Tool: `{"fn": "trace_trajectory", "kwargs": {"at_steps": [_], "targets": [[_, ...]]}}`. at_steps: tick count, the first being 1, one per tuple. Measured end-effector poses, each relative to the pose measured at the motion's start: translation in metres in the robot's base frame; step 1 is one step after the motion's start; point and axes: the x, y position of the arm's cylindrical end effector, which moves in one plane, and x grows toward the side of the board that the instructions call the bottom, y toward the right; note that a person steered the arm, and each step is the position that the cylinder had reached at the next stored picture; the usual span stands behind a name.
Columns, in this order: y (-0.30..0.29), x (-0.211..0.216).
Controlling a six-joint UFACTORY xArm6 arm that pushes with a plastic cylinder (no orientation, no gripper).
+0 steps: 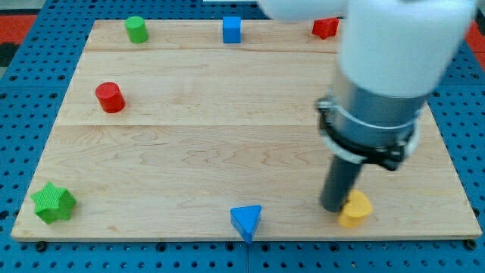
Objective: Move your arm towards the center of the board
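Observation:
My tip [334, 208] rests on the wooden board [227, 144] at the lower right, touching the left side of a yellow block [355, 209]. The arm's white and grey body [383, 83] fills the upper right and hides the board behind it. A blue triangular block [246, 221] lies at the bottom edge, left of my tip. A green star block [53, 202] sits at the bottom left. A red cylinder [110, 97] stands at the left. A green cylinder [136, 29], a blue cube [232, 29] and a red block [325, 28] line the top edge.
The board lies on a blue perforated table [23, 98]. The board's bottom edge [151, 241] runs close below the blue triangle and the yellow block.

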Motion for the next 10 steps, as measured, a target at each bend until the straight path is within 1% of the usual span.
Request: {"fn": "trace_trajectory", "kwargs": {"at_steps": [1, 2, 3, 4, 7, 8, 10], "targets": [[0.051, 0.0], [0.039, 0.0], [0.011, -0.032], [-0.001, -0.061], [-0.01, -0.104], [-0.01, -0.116], [-0.025, -0.117]]}}
